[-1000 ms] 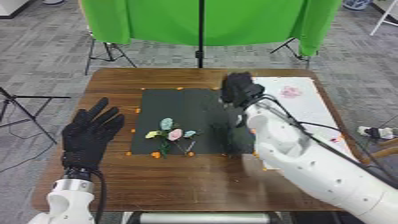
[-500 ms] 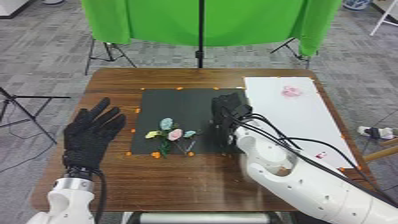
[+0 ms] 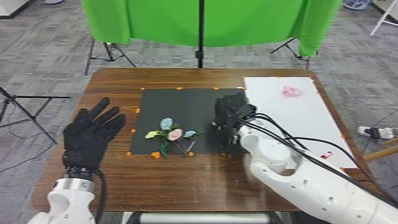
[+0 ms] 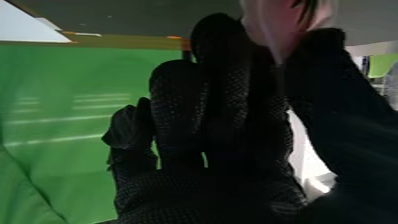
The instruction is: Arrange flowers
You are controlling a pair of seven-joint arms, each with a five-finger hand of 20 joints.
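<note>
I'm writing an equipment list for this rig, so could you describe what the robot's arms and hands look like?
Both arms are glossy white with rounded shells. The left hand and right hand wear black fabric gloves. A silver metal collar sits below the left glove, and black cables run along the right arm.

ok so both arms are white. Left arm (image 3: 69, 205) has a silvery metal ring (image 3: 75, 185) and a black cable (image 3: 103, 192), right arm (image 3: 306, 185) is chunky and rounded with loose black cables (image 3: 300, 150). Left robot hand (image 3: 84, 145) and right robot hand (image 3: 228, 120) wear black textured fabric gloves
</note>
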